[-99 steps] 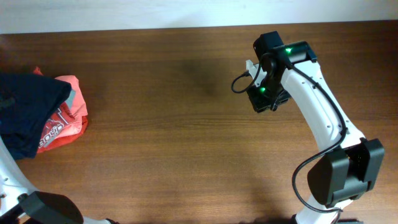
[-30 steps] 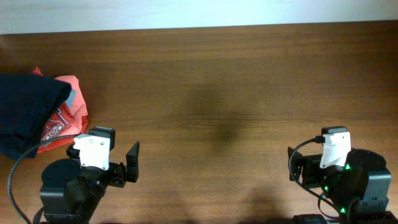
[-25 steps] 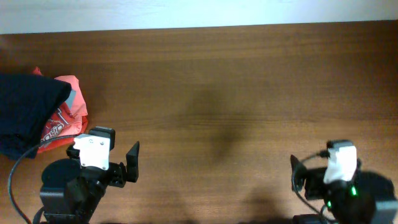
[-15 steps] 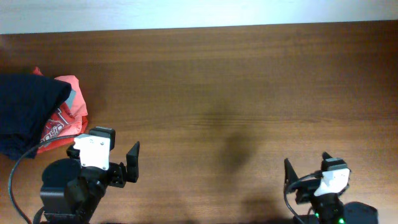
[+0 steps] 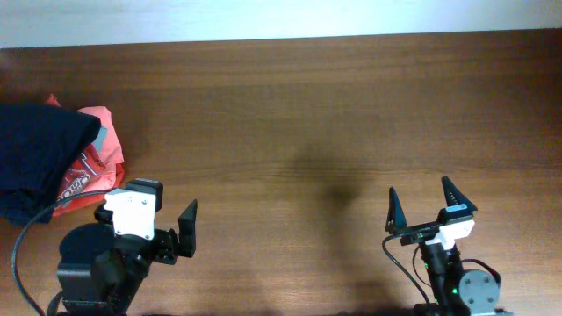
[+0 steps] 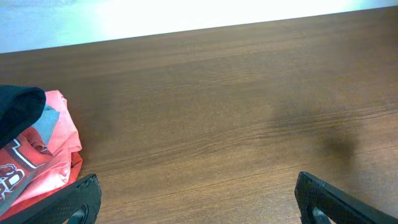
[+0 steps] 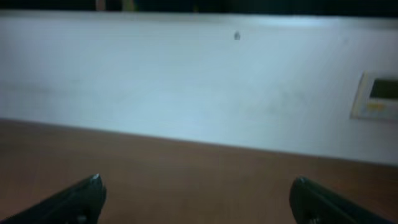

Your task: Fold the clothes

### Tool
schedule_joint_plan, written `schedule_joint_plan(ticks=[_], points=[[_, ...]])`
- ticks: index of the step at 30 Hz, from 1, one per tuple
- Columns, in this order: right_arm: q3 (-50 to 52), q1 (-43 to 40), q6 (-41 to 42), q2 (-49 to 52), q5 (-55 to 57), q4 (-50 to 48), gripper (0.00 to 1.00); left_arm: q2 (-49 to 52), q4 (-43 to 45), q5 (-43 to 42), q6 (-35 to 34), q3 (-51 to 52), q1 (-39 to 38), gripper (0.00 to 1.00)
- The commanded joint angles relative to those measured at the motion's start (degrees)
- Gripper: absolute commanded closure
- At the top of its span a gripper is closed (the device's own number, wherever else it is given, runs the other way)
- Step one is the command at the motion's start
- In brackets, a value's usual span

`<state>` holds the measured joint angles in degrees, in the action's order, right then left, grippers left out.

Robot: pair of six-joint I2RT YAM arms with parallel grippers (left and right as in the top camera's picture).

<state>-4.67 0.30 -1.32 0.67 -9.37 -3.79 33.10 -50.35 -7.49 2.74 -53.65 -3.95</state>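
The clothes (image 5: 37, 158), a plain dark navy garment, lie bunched at the table's left edge on top of a red T-shirt (image 5: 95, 168); the left wrist view catches a navy corner of the clothes (image 6: 17, 107) over that red T-shirt (image 6: 46, 158). My left gripper (image 5: 167, 224) stands open near the front left, to the right of the pile and apart from it, with only bare wood between its fingers (image 6: 81, 200). At the front right, far from the clothes, my right gripper (image 5: 419, 197) is open and empty, its fingers (image 7: 78, 200) spread wide.
The wooden table (image 5: 290, 114) stretches between the two arms. A pale wall (image 7: 186, 81) with a small wall panel (image 7: 376, 94) rises behind the table's far edge. The right arm's base (image 5: 465, 290) sits at the front edge.
The right arm has drawn back from mid-table to the front right edge and turned its open gripper toward the far wall. The left arm has moved too and opened its gripper; the clothes have not moved.
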Motion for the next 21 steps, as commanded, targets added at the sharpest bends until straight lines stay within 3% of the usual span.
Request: schedule_joint_plan(ticks=[1, 5, 21], points=[[4.3, -0.3, -0.2, -0.5, -0.9, -0.3, 0.02, -0.2, 0.1, 0.0, -0.6, 0.3, 0.3, 0.01], [4.3, -0.2, 0.1, -0.5, -1.6, 7.7, 0.01, -0.2, 0.1, 0.0, -0.6, 0.3, 0.3, 0.01], [4.3, -0.3, 1.6, -0.3, -1.6, 7.3, 0.01, -0.2, 0.0, 0.0, -0.6, 0.3, 0.3, 0.01]])
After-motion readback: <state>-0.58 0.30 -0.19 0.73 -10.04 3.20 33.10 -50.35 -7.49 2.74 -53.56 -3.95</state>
